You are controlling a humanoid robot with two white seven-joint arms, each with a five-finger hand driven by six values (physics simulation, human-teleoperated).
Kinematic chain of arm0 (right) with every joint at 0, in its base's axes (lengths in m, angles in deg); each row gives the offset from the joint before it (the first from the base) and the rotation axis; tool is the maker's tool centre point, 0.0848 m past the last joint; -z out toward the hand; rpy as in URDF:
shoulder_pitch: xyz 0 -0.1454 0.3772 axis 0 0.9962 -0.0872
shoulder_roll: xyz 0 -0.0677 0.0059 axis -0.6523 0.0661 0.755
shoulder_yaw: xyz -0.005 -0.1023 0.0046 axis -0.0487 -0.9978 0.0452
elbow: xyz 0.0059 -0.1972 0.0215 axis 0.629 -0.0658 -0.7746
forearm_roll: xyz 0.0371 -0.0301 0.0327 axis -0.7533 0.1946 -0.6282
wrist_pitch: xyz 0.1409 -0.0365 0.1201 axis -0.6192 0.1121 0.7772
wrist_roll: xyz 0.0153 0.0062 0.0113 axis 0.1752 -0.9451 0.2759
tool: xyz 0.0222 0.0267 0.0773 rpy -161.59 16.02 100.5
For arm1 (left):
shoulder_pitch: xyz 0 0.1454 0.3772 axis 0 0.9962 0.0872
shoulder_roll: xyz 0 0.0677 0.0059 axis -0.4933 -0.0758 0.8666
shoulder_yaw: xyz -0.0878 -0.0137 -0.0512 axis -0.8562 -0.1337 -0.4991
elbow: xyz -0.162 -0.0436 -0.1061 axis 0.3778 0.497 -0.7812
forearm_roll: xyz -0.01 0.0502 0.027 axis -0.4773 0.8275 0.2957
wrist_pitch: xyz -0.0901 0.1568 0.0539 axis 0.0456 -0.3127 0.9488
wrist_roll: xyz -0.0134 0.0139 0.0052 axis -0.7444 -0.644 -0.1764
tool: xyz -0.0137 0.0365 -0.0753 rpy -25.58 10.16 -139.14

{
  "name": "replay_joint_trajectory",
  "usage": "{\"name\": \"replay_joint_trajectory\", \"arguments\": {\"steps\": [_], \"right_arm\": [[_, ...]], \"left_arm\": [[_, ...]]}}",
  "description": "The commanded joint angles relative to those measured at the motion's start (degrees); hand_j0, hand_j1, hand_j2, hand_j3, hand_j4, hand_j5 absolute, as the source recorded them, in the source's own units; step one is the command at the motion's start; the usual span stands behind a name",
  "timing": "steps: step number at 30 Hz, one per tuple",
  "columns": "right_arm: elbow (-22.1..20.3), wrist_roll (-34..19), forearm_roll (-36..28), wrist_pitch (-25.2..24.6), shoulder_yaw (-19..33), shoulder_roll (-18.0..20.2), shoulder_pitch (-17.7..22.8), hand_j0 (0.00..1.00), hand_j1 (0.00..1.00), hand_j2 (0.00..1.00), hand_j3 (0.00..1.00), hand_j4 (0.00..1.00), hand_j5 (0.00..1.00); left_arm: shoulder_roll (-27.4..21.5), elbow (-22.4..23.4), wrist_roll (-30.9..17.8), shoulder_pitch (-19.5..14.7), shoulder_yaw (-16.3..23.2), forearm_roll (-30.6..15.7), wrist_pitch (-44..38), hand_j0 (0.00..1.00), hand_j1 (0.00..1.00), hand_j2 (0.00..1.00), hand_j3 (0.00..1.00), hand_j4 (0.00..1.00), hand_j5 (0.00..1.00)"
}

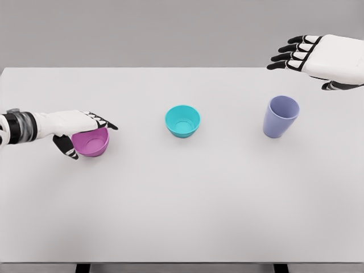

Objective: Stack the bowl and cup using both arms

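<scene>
The scene is lit evenly and brightly, with soft, diffuse light that seems to fall from above. The white table (182, 210) is rendered almost uniformly pale, with no glare or hot spots to be seen. Only faint, short shadows are cast: a slight dark rim is seen under the teal bowl (182, 120) at centre, under the lavender cup (280, 116) right of centre, and beneath the pink bowl (91, 142) at left. The grey background along the top is flat and untextured. Everything is rendered in sharp focus; no motion blur is visible. No bending is seen at the frame edges.
</scene>
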Motion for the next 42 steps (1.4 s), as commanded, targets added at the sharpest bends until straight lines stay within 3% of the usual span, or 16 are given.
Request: {"name": "replay_joint_trajectory", "arguments": {"steps": [1,6,12,42], "right_arm": [[0.0,0.0,-0.2,-0.2,0.0,0.1,0.0,1.00,1.00,1.00,1.00,1.00,1.00],[0.0,0.0,-0.1,-0.2,0.0,0.1,0.0,1.00,1.00,1.00,1.00,1.00,1.00],[0.1,0.0,-0.2,-0.2,0.0,0.1,0.0,1.00,1.00,1.00,1.00,1.00,1.00],[0.1,0.0,-0.1,-0.2,0.0,0.0,0.0,1.00,1.00,1.00,1.00,1.00,1.00]], "left_arm": [[0.5,0.9,0.0,0.0,0.0,-0.1,0.1,1.00,1.00,1.00,1.00,1.00,1.00],[0.5,1.3,0.0,0.1,0.1,-0.1,1.5,0.99,0.99,0.99,0.99,0.99,0.99],[0.3,1.3,0.0,0.1,0.0,0.2,3.2,0.77,0.77,0.77,0.77,0.77,0.77],[0.5,-5.6,0.0,-3.7,-0.8,0.1,3.3,0.72,0.72,0.72,0.72,0.72,0.72]]}}
